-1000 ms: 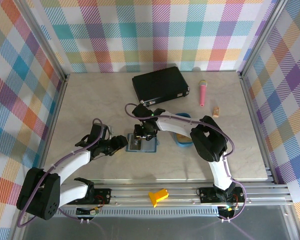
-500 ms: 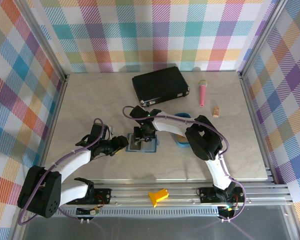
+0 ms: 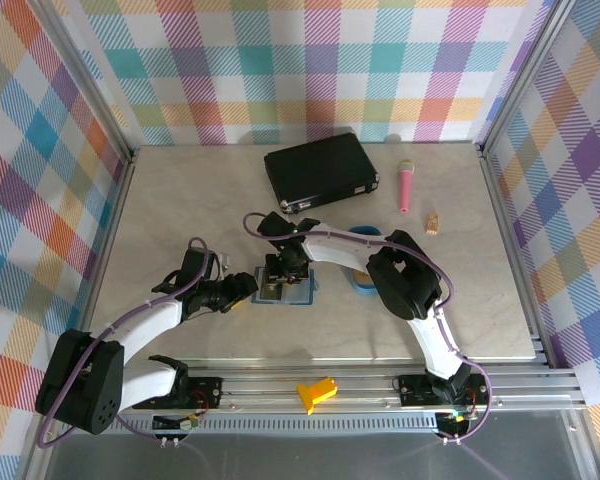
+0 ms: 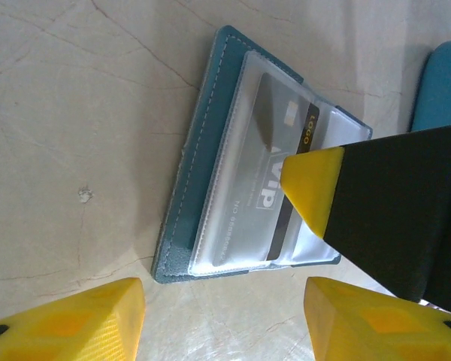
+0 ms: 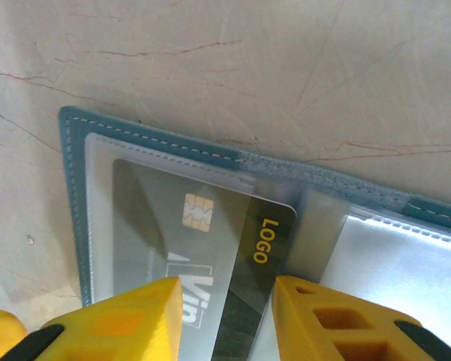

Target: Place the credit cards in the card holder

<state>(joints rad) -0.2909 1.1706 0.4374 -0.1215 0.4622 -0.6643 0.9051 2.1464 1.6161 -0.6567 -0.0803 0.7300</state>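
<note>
Left gripper: fingers spread, nothing between them, tips low over bare table. Card holder lies open and flat just ahead of those tips, teal border up, clear pockets showing. It touches neither left finger.

Credit card: dark, with chip, "VIP" and "LOGO" print. It lies flat in the holder's left-hand clear pocket. The LOGO edge sticks out past the pocket mouth toward the holder's middle.

Right gripper: directly over the holder, pointing down. Jaws are part-way apart and the card runs flat beneath the gap, not pinched. In the left wrist view one right fingertip sits at the card's LOGO edge, and the black finger body behind it hides the holder's far half.

Blue oval tray: just beyond the holder, behind the right gripper and largely covered by the right arm. Black case: well beyond both grippers. Pink stick and small tan piece: farther right, well apart from the work.
</note>
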